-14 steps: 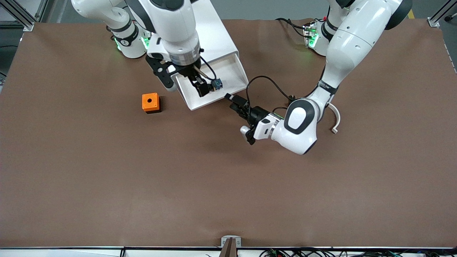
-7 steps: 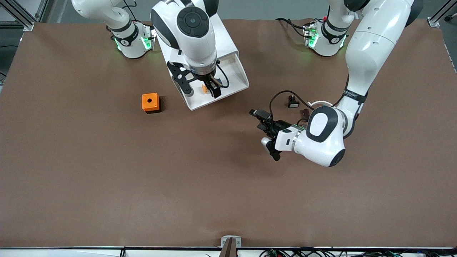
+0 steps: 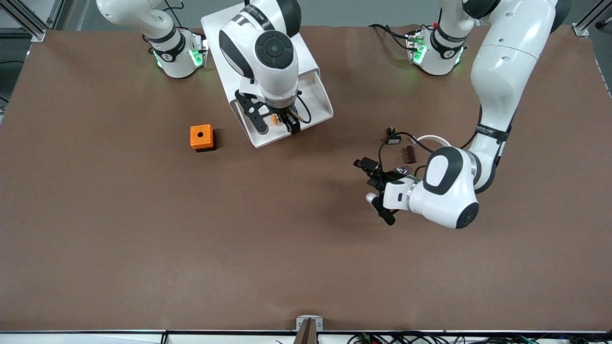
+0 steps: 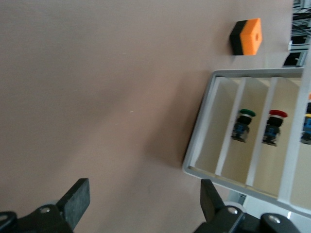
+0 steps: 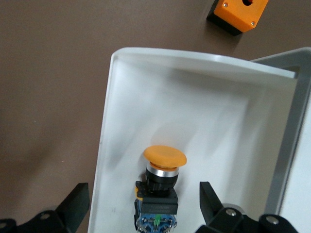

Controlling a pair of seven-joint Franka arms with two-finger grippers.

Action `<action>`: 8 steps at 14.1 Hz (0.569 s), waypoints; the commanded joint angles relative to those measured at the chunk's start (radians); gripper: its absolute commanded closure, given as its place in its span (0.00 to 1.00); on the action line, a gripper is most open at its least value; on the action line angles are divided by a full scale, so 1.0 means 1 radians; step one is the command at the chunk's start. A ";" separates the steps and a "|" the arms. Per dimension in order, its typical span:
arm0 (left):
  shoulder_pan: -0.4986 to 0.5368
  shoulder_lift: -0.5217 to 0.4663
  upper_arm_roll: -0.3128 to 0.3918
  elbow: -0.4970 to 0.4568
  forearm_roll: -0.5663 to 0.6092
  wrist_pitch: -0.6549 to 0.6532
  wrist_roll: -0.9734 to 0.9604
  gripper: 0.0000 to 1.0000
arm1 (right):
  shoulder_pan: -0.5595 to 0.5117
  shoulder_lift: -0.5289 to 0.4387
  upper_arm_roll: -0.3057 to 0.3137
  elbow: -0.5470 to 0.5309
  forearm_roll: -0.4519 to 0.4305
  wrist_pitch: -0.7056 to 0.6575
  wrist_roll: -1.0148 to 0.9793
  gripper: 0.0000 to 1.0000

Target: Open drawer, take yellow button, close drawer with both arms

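Over the pulled-out drawer (image 3: 306, 107), the right gripper (image 3: 278, 122) has dropped to straddle the button (image 5: 164, 170), fingers spread; left gripper (image 3: 377, 191), released, has withdrawn over the surface (image 3: 143, 239).

A broad table (image 3: 143, 248) under a matte brown cover fills nearly everything, lit evenly from overhead, with soft shadows and faint creases in the cover. Silver aluminium framing (image 3: 28, 21) shows at both corners along the edge where the bases stand, over a grey floor (image 3: 344, 12). At the edge nearest the front camera runs a white rail (image 3: 95, 337), with a small metal bracket (image 3: 309, 324) at its middle and a tangle of cables (image 3: 430, 338) beside it.
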 commanded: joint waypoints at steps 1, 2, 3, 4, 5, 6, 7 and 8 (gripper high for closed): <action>0.003 -0.033 0.011 -0.003 0.035 0.001 -0.011 0.00 | 0.019 0.010 -0.009 -0.005 0.011 0.012 0.018 0.00; 0.005 -0.041 0.011 -0.003 0.052 0.001 -0.011 0.00 | 0.019 0.011 -0.009 -0.007 0.011 0.007 0.018 0.00; 0.009 -0.041 0.013 -0.001 0.078 0.005 -0.011 0.00 | 0.019 0.011 -0.009 -0.007 0.011 0.002 0.018 0.00; 0.011 -0.039 0.013 0.007 0.104 0.024 -0.009 0.00 | 0.019 0.010 -0.009 -0.007 0.011 -0.001 0.018 0.00; 0.011 -0.036 0.013 0.010 0.128 0.033 -0.008 0.00 | 0.019 0.011 -0.009 -0.007 0.011 -0.001 0.018 0.00; 0.011 -0.033 0.013 0.010 0.144 0.036 -0.008 0.00 | 0.023 0.010 -0.009 -0.013 0.011 0.001 0.018 0.06; 0.011 -0.033 0.013 0.010 0.147 0.036 -0.008 0.00 | 0.025 0.011 -0.011 -0.014 0.011 0.002 0.018 0.13; 0.012 -0.032 0.013 0.010 0.147 0.036 -0.008 0.00 | 0.025 0.011 -0.011 -0.014 0.011 0.001 0.018 0.25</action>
